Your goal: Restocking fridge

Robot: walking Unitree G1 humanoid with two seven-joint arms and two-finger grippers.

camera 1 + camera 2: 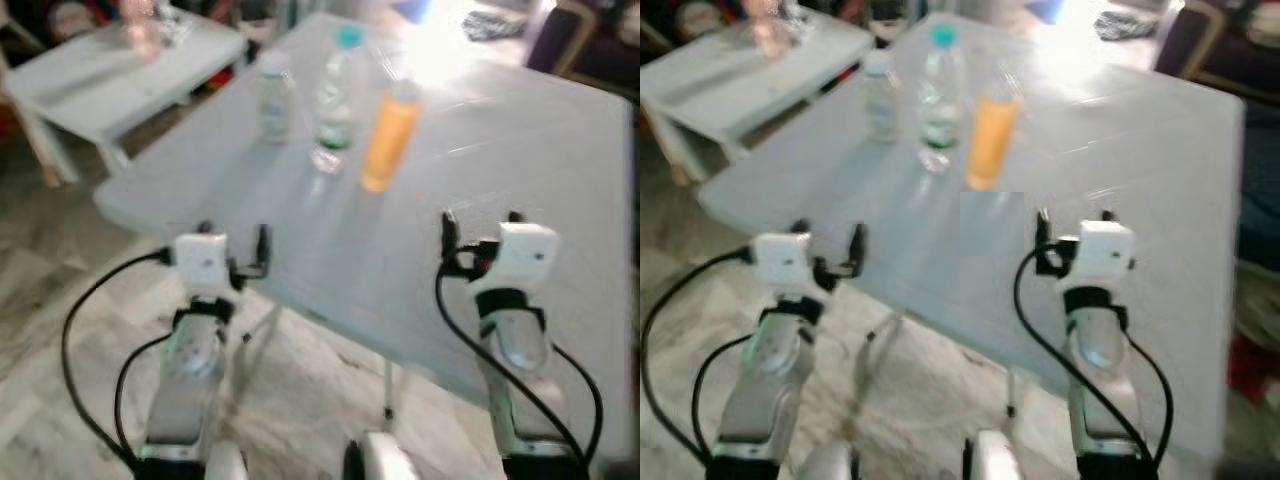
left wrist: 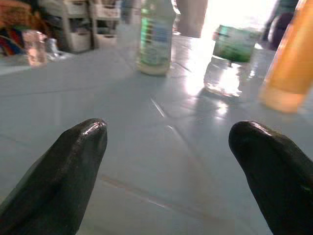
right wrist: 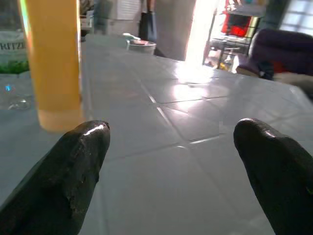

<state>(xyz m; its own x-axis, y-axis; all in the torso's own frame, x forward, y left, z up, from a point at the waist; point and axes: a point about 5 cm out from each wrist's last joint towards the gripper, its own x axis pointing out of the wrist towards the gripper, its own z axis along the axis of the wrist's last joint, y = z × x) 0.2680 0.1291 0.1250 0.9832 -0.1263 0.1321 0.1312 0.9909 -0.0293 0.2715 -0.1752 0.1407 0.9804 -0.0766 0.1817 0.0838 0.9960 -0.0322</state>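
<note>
View from my head and both wrists, restocking not yet begun. My left gripper (image 1: 235,246) and my right gripper (image 1: 480,232) are both raised at the near edge of the pale grey table (image 1: 520,130); in each wrist view the two black fingers stand wide apart with bare tabletop between them, holding nothing.

The goods to be moved stand in a loose row ahead of my fingertips, a short reach away. The orange bottle (image 3: 53,63) lies ahead of my right gripper, off toward its inner finger (image 3: 73,166) rather than in the gap. The clear bottle with a teal cap (image 1: 337,95) is next to it, and the small clear bottle (image 1: 273,100) stands beyond that, roughly straight ahead of my left fingers (image 2: 63,161).

Handling, as a judgement: all three look like thin-walled plastic, full or nearly so, therefore moderately heavy for their width and top-heavy when tipped. The walls would probably yield under a hard squeeze, and the smooth sides may slip. I would close on the orange bottle at mid-body, below the shoulder, fingers on opposite sides, keeping it upright. The clear bottle seems best held across its labelled band, where the label offers some friction. Both head views are blurred, so cap details remain uncertain.
</note>
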